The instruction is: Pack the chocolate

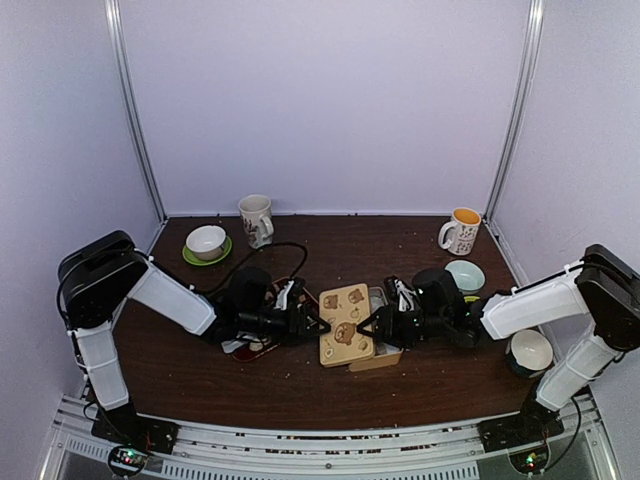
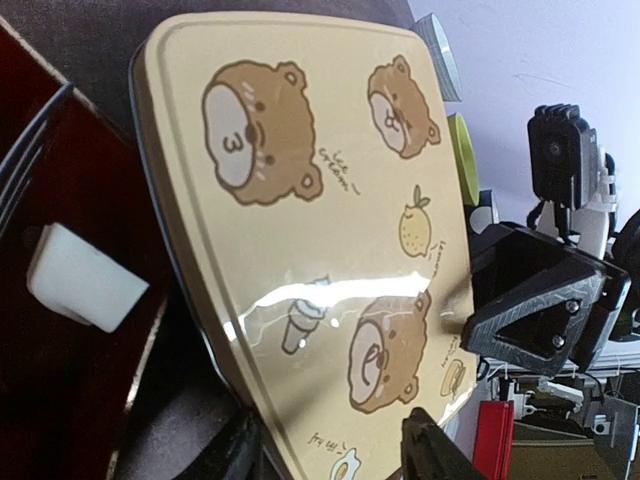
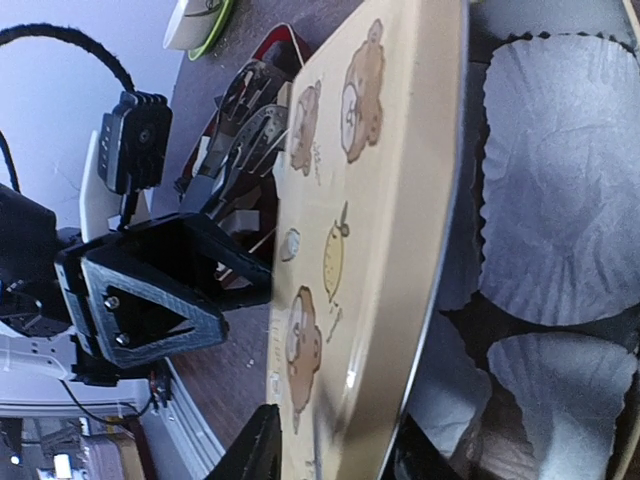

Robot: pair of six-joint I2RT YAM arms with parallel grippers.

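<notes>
Packing has hardly begun, by the look of it. The cream rectangular tin lid printed with brown bear faces (image 1: 345, 322) is off its box and tipped up at an angle, and just right of the lid sits the open tan tin (image 1: 381, 358). Inside, under the lid's raised edge, the white fluted paper cups (image 3: 560, 180) show bare, with not a piece in any cup the right wrist view can reach.

Where's the chocolate? A white chunk (image 2: 85, 275) that I take for one piece lies on the dark-red dish (image 2: 90, 200) just left of the lid, with the silver tongs (image 3: 245, 120) beside it. No brown pieces can be made out. So by my reckoning the pieces have yet to go into the cups, and the lid goes on after that.

Now the fingers. The right gripper (image 1: 362, 326) comes in from the lid's right side: its black fingers (image 3: 255, 450) sit one on the printed face and one under the rim, and they look pinched onto the lid.

The left gripper (image 1: 318, 325) meets the lid's left side over the dark brown wooden counter (image 1: 300, 390). Its fingers (image 2: 435, 455) straddle the middle of the lid's left edge, moderately spread, and I cannot tell whether they clamp it or only bracket it.
</notes>
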